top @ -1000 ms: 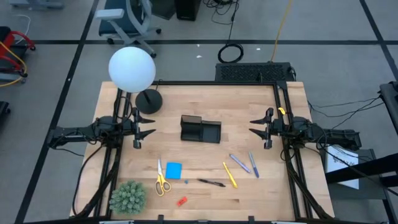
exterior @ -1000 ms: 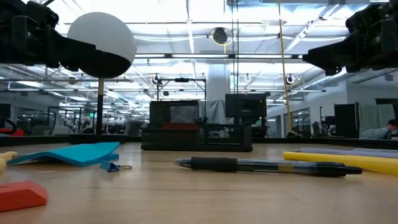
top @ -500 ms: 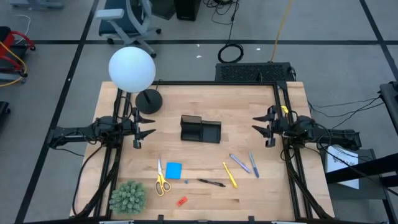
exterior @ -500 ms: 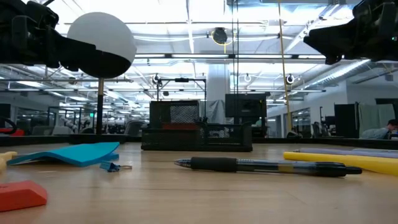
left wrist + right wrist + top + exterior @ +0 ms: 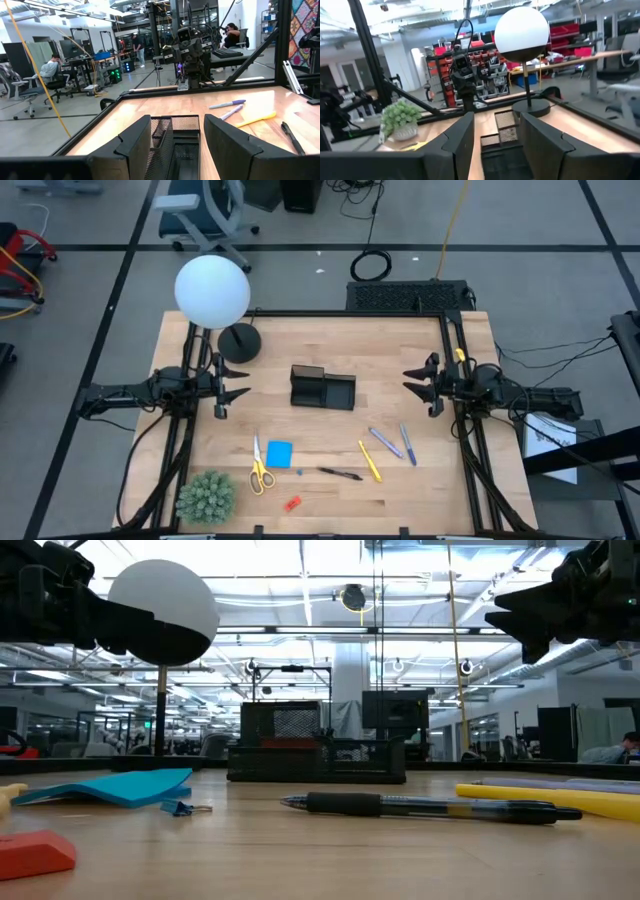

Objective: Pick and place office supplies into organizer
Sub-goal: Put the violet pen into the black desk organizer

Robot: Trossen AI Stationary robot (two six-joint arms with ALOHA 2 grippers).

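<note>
Both claws (image 5: 237,393) (image 5: 413,382) flanking central organizer (image 5: 322,388)

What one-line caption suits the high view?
Both arms wait, each tool open, flanking the organizer; scissors, note pad and pens lie nearer.

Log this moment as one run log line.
left gripper: open, empty, left of organizer | right gripper: open, empty, right of organizer | scissors, pens: on table

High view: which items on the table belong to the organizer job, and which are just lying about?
Job:
organizer
scissors
blue note pad
black pen
yellow pen
two bluish-purple pens
red piece

Lying about:
globe lamp
spiky plant
</note>
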